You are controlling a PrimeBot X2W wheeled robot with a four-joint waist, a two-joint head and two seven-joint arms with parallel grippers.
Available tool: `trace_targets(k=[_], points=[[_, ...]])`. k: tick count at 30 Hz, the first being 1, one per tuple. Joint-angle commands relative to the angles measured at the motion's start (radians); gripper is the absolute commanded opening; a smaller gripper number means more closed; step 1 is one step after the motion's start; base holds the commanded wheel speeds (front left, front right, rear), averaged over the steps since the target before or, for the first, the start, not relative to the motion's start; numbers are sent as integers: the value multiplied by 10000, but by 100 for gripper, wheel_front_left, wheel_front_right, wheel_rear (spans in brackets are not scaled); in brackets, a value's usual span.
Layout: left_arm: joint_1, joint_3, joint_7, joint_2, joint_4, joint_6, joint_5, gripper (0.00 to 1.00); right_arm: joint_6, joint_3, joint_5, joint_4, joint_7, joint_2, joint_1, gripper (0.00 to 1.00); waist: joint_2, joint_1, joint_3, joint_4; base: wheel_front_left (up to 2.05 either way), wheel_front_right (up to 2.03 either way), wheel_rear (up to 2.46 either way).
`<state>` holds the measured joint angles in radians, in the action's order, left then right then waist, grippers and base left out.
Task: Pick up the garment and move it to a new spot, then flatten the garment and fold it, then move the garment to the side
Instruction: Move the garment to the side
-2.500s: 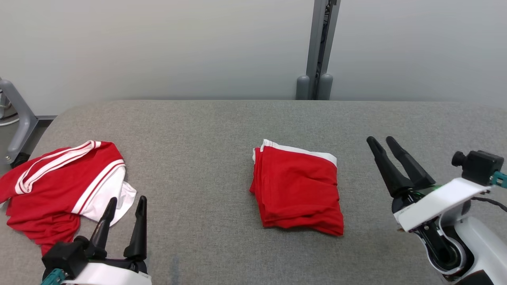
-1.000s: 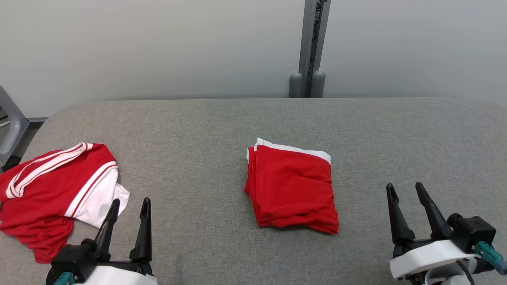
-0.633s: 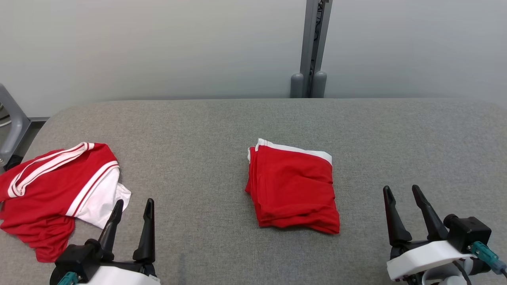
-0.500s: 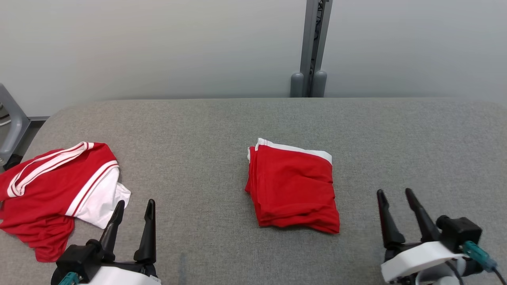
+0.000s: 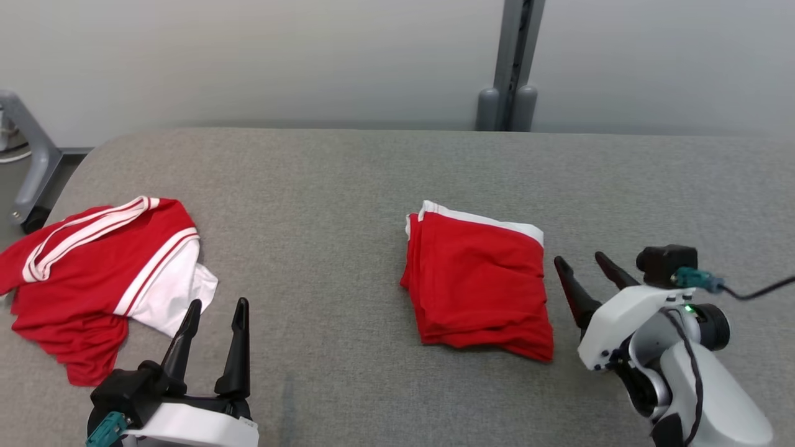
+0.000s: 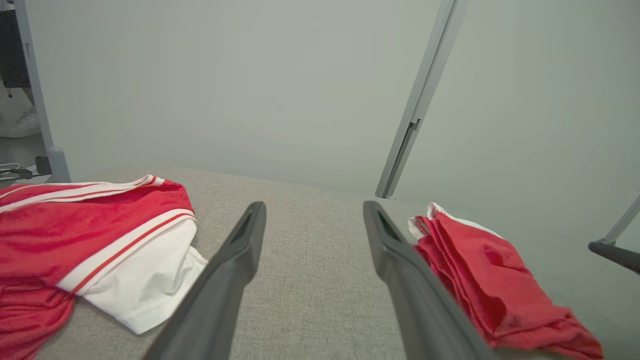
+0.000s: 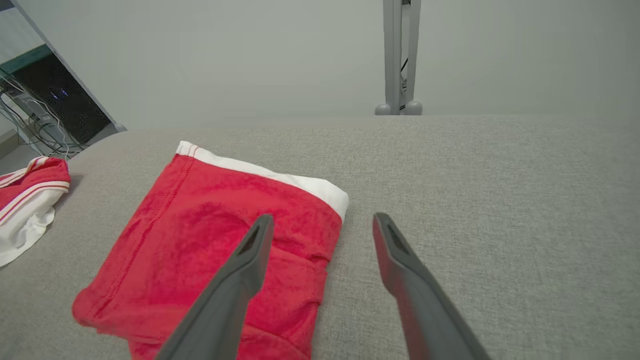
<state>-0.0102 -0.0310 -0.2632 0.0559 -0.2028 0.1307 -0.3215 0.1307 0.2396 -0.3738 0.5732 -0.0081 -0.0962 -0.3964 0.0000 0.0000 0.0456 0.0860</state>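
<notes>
Folded garment (image 5: 478, 279), red with white band, lies flat mid-table (image 5: 348, 180). Right gripper (image 5: 580, 258) spread wide, empty, just beside garment's right edge. Left gripper (image 5: 218, 303) spread, empty, well left, near crumpled jersey (image 5: 99, 273). Right wrist view adds dark equipment with cables (image 7: 55, 107) past table's left end. Bare table right of garment and behind it to far edge.

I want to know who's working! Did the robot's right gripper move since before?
Yes. The right gripper has swung left, up beside the right edge of the folded red garment; earlier a wide strip of table lay between them.
</notes>
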Motion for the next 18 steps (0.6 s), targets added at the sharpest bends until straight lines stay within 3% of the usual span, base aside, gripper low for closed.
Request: trace_targets(k=[1, 11, 18], points=[[-240, -19, -18, 75, -27, 2, -118, 100, 2, -28, -304, 417, 385, -105, -325, 100, 0, 0, 206, 287, 0, 0, 0], [-537, -121, -16, 174, -110, 2, -365, 100, 2, -221, -1327, 2446, 2544, -222, -1622, 100, 0, 0, 750, 1067, 0, 0, 0], [-675, -170, -18, 218, -147, 2, -454, 100, 2, -504, -1723, 3721, 3756, 49, -2086, 100, 0, 0, 878, 1318, 0, 0, 0]])
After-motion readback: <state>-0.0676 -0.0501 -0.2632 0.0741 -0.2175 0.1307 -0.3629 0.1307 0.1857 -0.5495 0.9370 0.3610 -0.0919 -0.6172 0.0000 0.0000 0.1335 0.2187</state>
